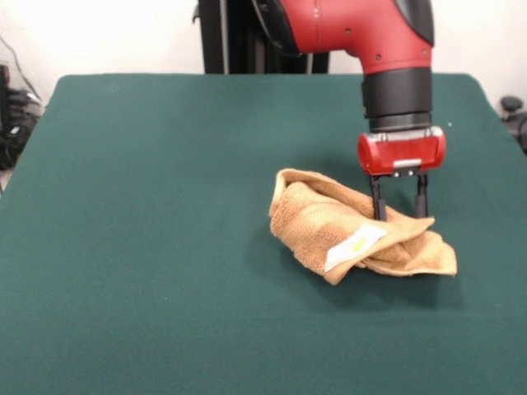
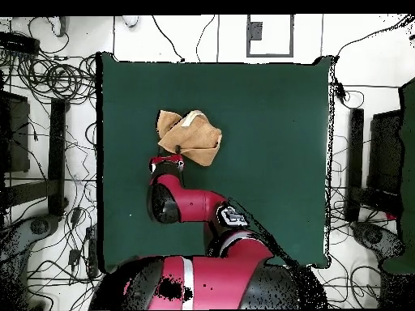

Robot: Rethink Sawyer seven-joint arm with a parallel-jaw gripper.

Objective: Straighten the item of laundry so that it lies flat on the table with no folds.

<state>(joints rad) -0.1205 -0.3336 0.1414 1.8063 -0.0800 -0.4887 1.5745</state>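
Towel [image 1: 354,230] crumpled in a folded heap right of centre in the front view, tag up, on the green table [image 1: 148,247]. Gripper [image 1: 399,216] sits at the heap's far edge, fingers parted, tips down in or behind the cloth; can't tell if any fabric is pinched. Looks like the grasp step; next needs closing on an edge, then pulling it out flat.

Pale, brightly lit wall [image 1: 123,37] behind the work area. White floor [image 2: 357,36] with dark seam lines. Tangled black cables [image 2: 49,77] lie coiled along both sides. Dark rectangular equipment units [image 2: 385,162] stand at both flanks. Black upright post [image 1: 216,37] against the wall.
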